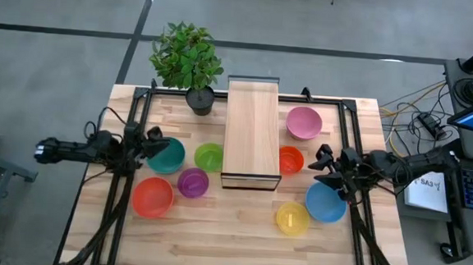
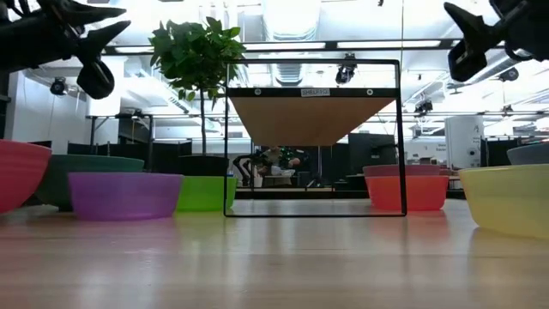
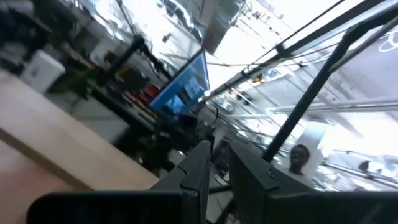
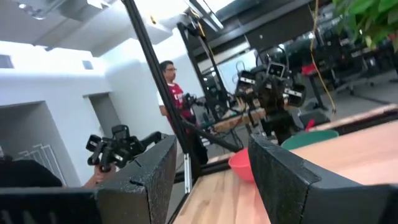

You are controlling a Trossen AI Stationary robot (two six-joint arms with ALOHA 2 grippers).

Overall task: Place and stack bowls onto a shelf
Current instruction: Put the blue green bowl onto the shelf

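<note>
The shelf (image 1: 253, 133), a light-wood board in a dark frame, stands mid-table, with nothing on it. On its left are the teal (image 1: 169, 156), green (image 1: 209, 156), purple (image 1: 192, 182) and red (image 1: 152, 197) bowls. On its right are the pink (image 1: 304, 122), orange (image 1: 291, 160), blue (image 1: 325, 203) and yellow (image 1: 291, 219) bowls. All rest upright on their bases. My left gripper (image 1: 155, 141) hangs above the teal bowl's left rim, its fingers (image 3: 199, 174) only a narrow gap apart. My right gripper (image 1: 324, 160) hangs above the blue bowl's far rim, partly open. Both are empty.
A potted plant (image 1: 193, 64) stands at the far edge, left of the shelf. The shelf's dark frame (image 2: 314, 137) holds the board well above the tabletop. A person (image 4: 171, 93) stands in the room beyond the table. Bare wood lies along the near edge (image 1: 229, 247).
</note>
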